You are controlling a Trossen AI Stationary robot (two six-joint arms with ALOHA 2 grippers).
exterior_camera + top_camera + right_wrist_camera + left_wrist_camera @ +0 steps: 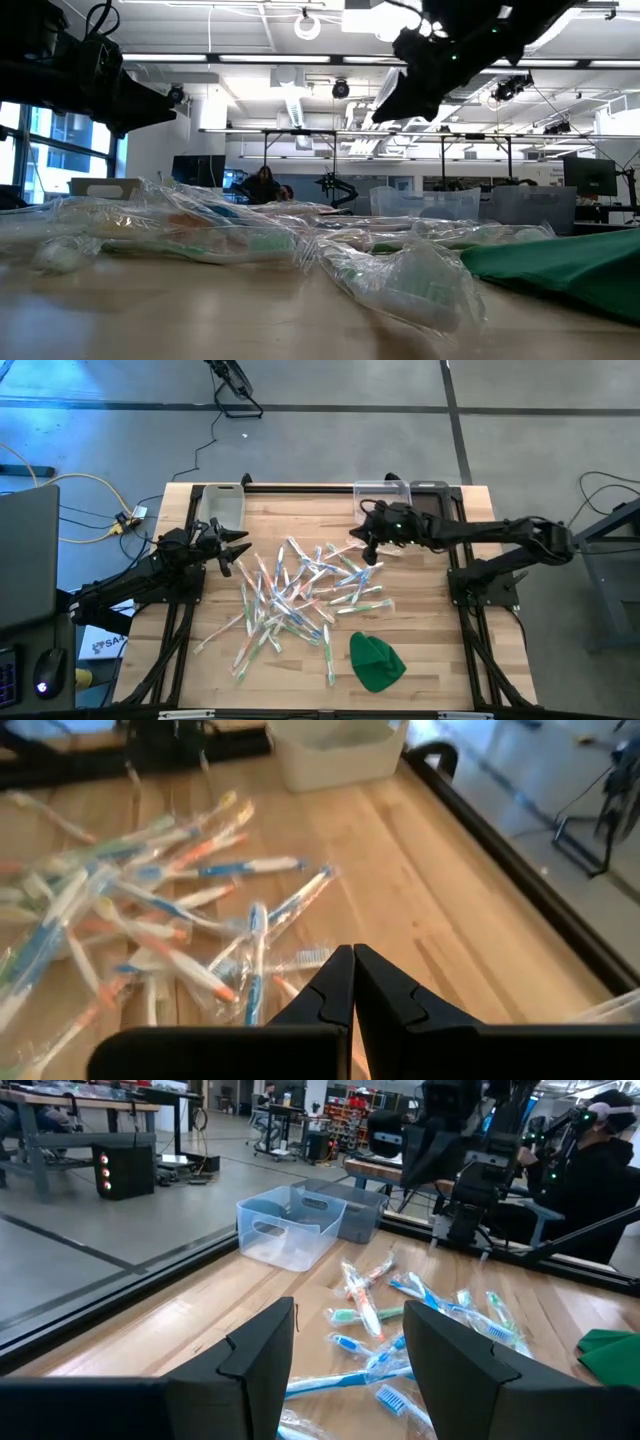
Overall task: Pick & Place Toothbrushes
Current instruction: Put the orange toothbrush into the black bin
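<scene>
Toothbrushes point(300, 592) lie heaped between the grippers; left gripper point(232, 550) is partly open, empty, just beside the heap. Right gripper point(368, 550) pinched together, holding nothing, above the heap's edge.

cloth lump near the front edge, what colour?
Green. The cloth shows best in the high view, lying beside the toothbrushes.

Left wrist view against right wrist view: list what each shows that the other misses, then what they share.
Only the left wrist view shows the open left end effector, a clear bin with a second bin behind it, the edge of the green cloth, and a person beyond the table.

Only the right wrist view shows a pale bin at the table's edge.

Both show the right end effector and the wrapped toothbrushes scattered on the wooden table.
</scene>
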